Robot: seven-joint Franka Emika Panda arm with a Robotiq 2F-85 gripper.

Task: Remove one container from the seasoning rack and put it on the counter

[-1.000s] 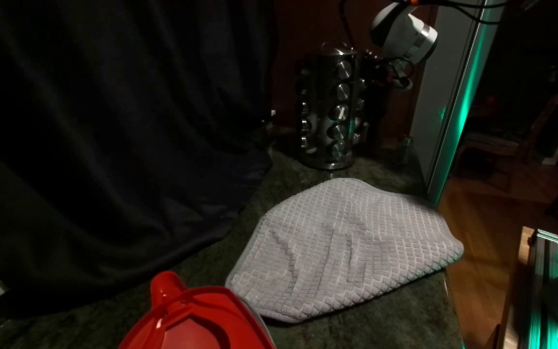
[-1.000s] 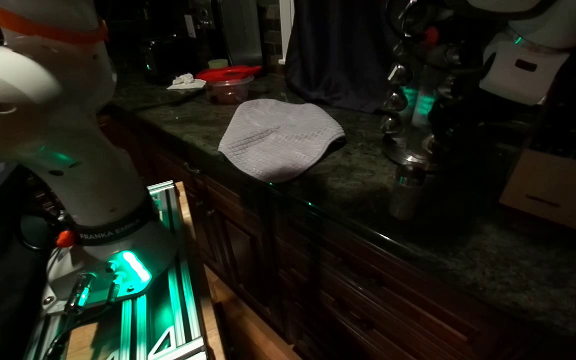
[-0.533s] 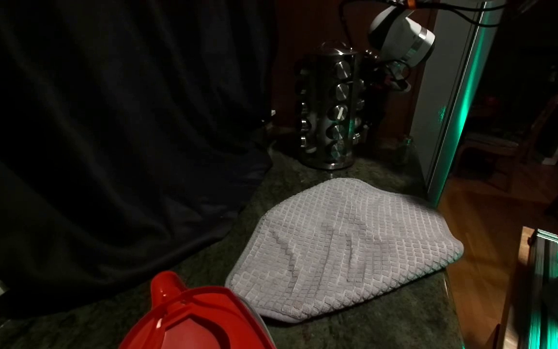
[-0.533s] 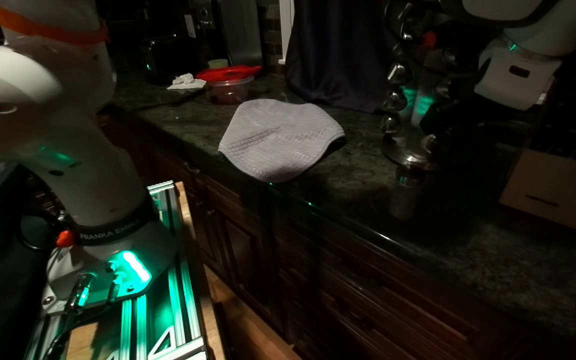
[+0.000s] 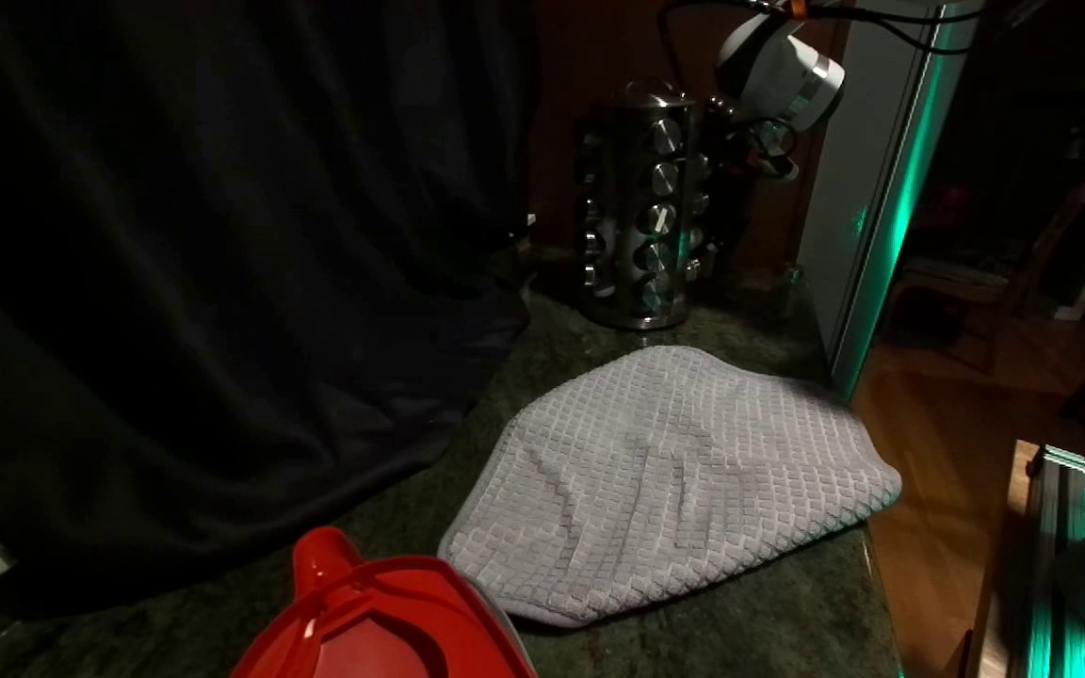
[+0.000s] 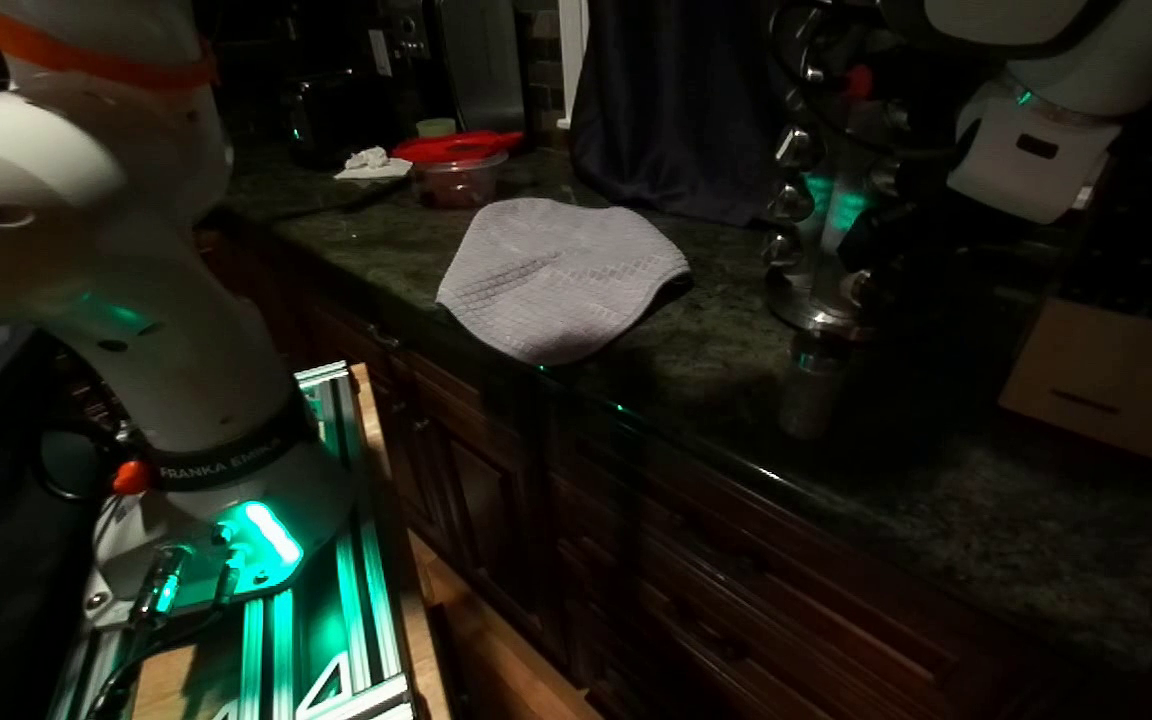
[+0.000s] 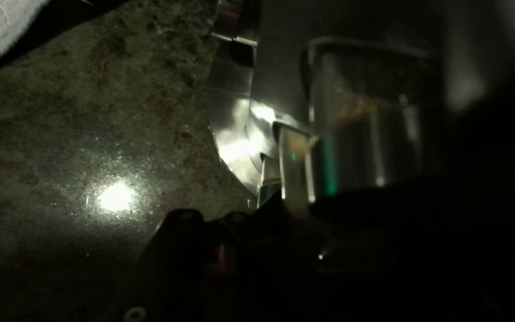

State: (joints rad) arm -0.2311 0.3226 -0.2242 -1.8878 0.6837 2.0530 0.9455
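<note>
The seasoning rack (image 5: 620,226) stands upright on the dark speckled counter (image 5: 552,344), with tiers of silvery-lidded jars. It shows in both exterior views, partly behind the arm here (image 6: 841,200). My gripper (image 6: 876,225) is a dark shape close against the rack's side, high beside the upper jars. In the wrist view the gripper (image 7: 284,232) is mostly lost in darkness; one finger shows at lower left. A shiny jar (image 7: 369,152) on the rack is close in front of the jaws. The rack's round base (image 7: 235,116) rests on the counter. Whether the fingers touch a jar is too dark to tell.
A grey checked cloth (image 5: 674,471) lies before the rack. A red-lidded tub (image 6: 456,170) stands beyond it. A small glass container (image 6: 808,390) stands near the rack's base, and a wooden block (image 6: 1106,375) stands to its right. A black curtain (image 5: 269,282) hangs alongside the counter.
The arm's wrist has moved slightly down and toward the rack, mostly in the first half second. The rack, cloth and other objects have not visibly moved.
</note>
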